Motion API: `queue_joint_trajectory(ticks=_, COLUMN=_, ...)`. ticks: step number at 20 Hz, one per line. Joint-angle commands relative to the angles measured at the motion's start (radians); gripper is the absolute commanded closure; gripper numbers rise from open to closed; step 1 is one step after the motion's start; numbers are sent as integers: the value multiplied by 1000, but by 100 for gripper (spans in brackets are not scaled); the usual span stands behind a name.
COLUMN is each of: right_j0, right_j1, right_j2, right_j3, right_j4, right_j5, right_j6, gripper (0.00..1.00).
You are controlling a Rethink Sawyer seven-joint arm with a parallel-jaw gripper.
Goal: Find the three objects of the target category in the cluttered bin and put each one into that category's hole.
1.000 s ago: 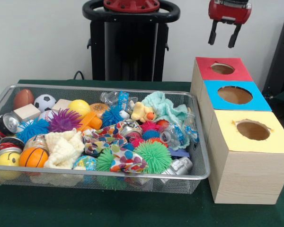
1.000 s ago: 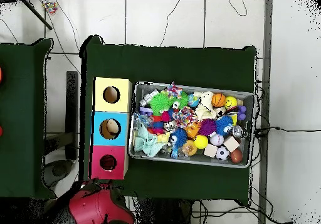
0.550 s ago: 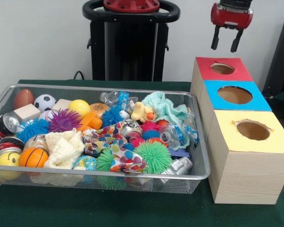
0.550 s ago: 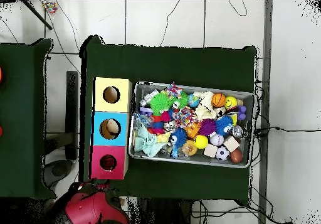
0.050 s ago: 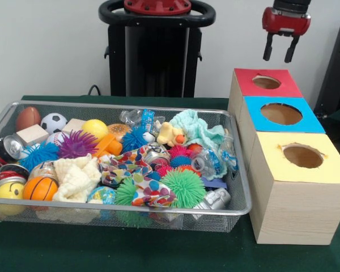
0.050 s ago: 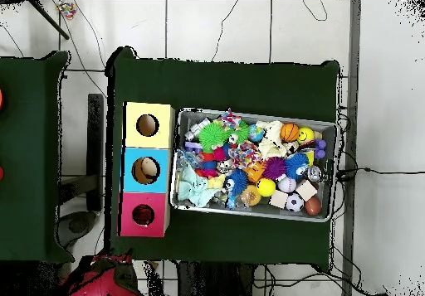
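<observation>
The gripper (image 5: 279, 55) is hanging empty, fingers apart, behind the red-topped box (image 5: 266, 83), while the wire bin (image 5: 238, 187) is sitting full, sorting apparently unfinished.

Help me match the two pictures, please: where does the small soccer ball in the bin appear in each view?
Front view: the soccer ball sits near the bin's far left corner, beside the brown football.
Overhead view: the soccer ball lies near the bin's lower right corner, again next to the football.
Shared landmark: the red-topped box.
</observation>
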Motion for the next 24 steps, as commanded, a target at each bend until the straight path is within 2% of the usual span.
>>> queue_joint_trajectory(ticks=1, right_j0=-5, right_j1=73, right_j2=-24, right_j3=79, right_j4=-21, right_j5=-172, right_j6=170, gripper=0)
queue_joint_trajectory(ticks=5, right_j0=-12, right_j1=82, right_j2=-48, right_j3=163, right_j4=-16, right_j5=-264, right_j6=196, gripper=0)
queue_joint_trajectory(ticks=8, right_j0=-29, right_j1=82, right_j2=-43, right_j3=215, right_j4=-22, right_j5=-286, right_j6=180, gripper=0)
queue_joint_trajectory(ticks=16, right_j0=-18, right_j1=189, right_j2=-55, right_j3=263, right_j4=-1, right_j5=-469, right_j6=192, gripper=0)
queue_joint_trajectory(ticks=20, right_j0=8, right_j1=197, right_j2=-60, right_j3=277, right_j4=32, right_j5=-486, right_j6=191, gripper=0)
queue_joint_trajectory(ticks=24, right_j0=67, right_j1=183, right_j2=-82, right_j3=284, right_j4=88, right_j5=-446, right_j6=189, gripper=0)
